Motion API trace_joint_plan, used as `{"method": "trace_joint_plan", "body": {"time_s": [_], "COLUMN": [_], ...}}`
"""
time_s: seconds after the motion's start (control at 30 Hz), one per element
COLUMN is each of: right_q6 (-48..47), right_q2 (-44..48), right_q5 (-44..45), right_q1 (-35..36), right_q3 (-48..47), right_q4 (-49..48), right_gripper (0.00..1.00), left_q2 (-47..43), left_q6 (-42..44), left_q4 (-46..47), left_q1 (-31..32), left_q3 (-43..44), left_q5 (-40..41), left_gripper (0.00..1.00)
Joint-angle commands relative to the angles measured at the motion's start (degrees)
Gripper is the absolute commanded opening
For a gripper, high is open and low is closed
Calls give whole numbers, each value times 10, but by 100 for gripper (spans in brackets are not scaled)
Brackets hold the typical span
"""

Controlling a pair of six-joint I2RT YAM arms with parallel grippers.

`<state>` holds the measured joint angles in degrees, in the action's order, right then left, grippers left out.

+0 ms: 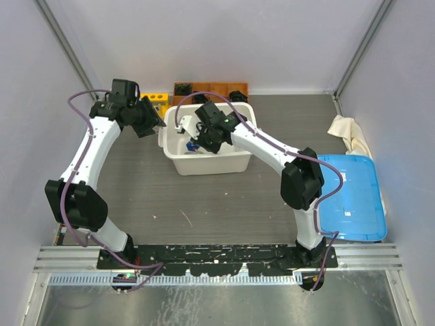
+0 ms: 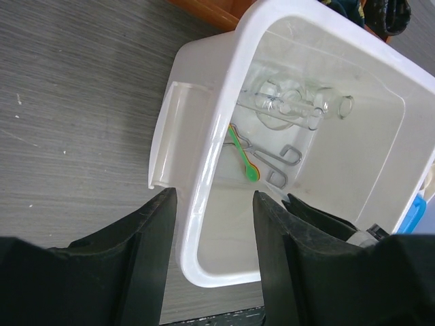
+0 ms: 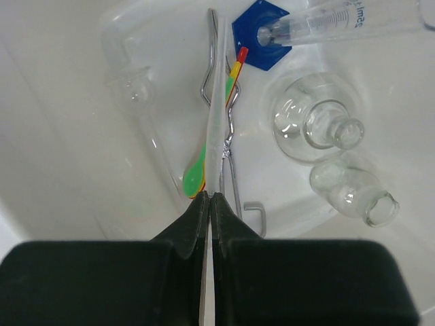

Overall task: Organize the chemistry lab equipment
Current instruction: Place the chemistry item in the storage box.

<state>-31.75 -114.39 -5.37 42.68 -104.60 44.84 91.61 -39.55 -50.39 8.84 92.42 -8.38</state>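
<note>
Our right pincer (image 3: 211, 198) was clenched on a thin white tube (image 3: 216, 115) inside the white bin (image 1: 207, 170), upper centre of the overhead view. We judged it light, bendy and slippery, best pinched mid-length. Our left pincer (image 2: 214, 195) stood released, above the bin's wall.

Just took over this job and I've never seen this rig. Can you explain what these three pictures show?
Two robot arms are bolted at the near edge of a table. The overhead picture shows both reaching to a white bin; a yellow tube rack stands at its far left corner and a blue lid lies to the right. The other two pictures come from wrist cameras. The left gripper is open, its fingers above the bin's wall. The right gripper, inside the bin, is shut on a thin translucent rod, near metal tongs and glass flasks.
</note>
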Motion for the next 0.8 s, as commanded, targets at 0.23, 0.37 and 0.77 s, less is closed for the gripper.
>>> {"method": "trace_joint_plan", "body": {"time_s": [0.23, 0.37, 0.77], "right_q6": [-16, -15, -30], "right_q2": [-32, -42, -54], "right_q5": [-3, 0, 31], "right_q1": [7, 7, 7], "right_q3": [-25, -34, -48], "right_q4": [15, 13, 7], "right_gripper": [8, 9, 8], "left_q2": [-6, -7, -3], "left_q6": [16, 18, 19], "left_q4": [24, 23, 29], "left_q1": [-9, -11, -16], "left_q3": [18, 16, 13], "left_q5": [-25, -28, -37], "left_gripper": [50, 50, 50]}}
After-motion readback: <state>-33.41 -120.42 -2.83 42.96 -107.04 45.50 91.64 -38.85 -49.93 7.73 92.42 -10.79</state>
